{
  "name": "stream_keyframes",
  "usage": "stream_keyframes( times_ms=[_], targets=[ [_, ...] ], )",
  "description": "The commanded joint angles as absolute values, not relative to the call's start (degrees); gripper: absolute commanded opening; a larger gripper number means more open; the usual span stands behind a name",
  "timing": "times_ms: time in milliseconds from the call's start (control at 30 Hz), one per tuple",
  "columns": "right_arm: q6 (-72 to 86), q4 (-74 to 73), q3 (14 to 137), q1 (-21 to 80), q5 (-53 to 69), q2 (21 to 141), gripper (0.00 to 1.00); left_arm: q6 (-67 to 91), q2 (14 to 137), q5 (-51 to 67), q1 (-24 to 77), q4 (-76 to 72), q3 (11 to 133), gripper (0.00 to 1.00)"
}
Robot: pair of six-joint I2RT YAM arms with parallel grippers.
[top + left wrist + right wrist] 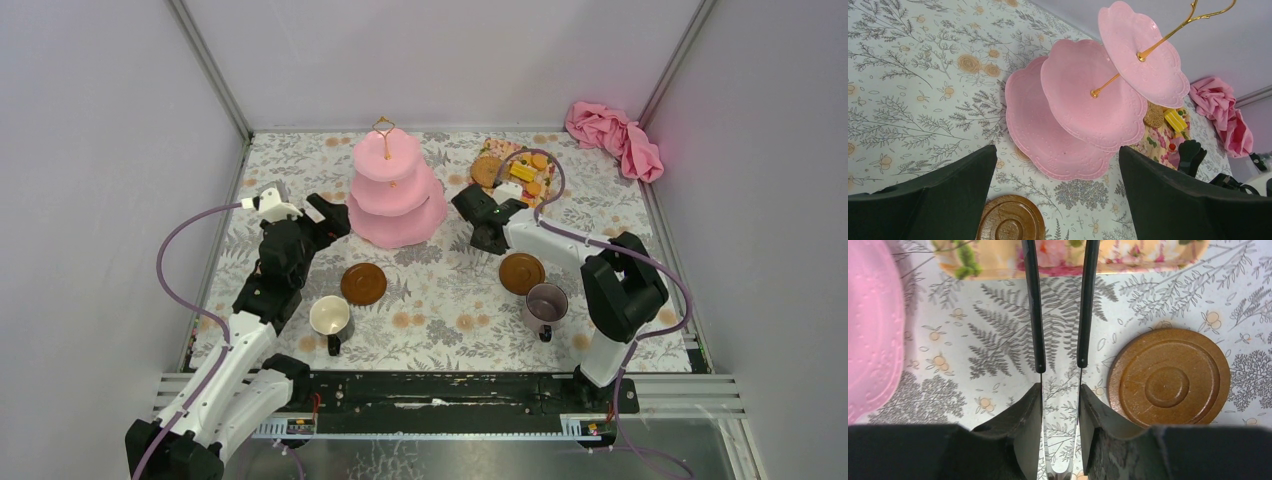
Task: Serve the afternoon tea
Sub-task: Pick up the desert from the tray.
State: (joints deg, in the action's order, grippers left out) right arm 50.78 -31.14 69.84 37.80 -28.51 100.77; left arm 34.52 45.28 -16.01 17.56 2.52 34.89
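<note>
The biscuits (527, 172) on the far tray (1148, 257) look light and crumbly, so the right jaws, clamped on the tongs (1037, 315), should pinch one gently at its edges; left jaws stand apart.

- You've got no writing to read in any view: no words, numbers, brands or signs.
- Lower right of the right wrist view, the brown saucer (1168, 382) gives you turned rings only, no stamp.
- Centre of that same view, the slim black tongs (1034, 315) run plain, no marking you can read.
- Middle of the left wrist view, the pink cake stand (1068, 100) shows you an embossed pattern, no lettering.
</note>
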Motion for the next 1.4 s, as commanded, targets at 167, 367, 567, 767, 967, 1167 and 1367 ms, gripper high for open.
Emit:
stream_keyframes(
  times_ms=[167,367,567,767,967,1167,1367],
  targets=[
    [43.56,-31.18,75.58,41.51,-30.77,98.15,0.28,32.79,45.02,-18.35,17.23,0.42,35.42,1.0],
    [41.69,-30.45,75.23,44.0,-30.13,97.79,0.27,32.61,45.11,-18.63,17.27,0.44,35.5,1.0],
    [40.28,-28.97,74.39,46.87,-28.28,96.77,0.27,32.52,45.13,-18.66,17.21,0.37,35.65,1.0],
    [39.31,-29.02,75.57,50.08,-27.51,97.41,0.27,32.34,45.07,-18.84,17.22,0.41,35.66,1.0],
    [39.36,-29.23,76.47,52.76,-25.92,98.81,0.27,32.34,45.38,-18.81,17.23,0.36,35.83,1.0],
    [39.55,-28.71,76.98,55.01,-24.62,100.06,0.27,32.35,45.71,-18.72,17.22,0.41,35.91,1.0],
    [39.99,-27.8,77.42,55.93,-23.01,101.41,0.27,32.35,45.88,-18.63,17.22,0.38,36.04,1.0]
  ],
)
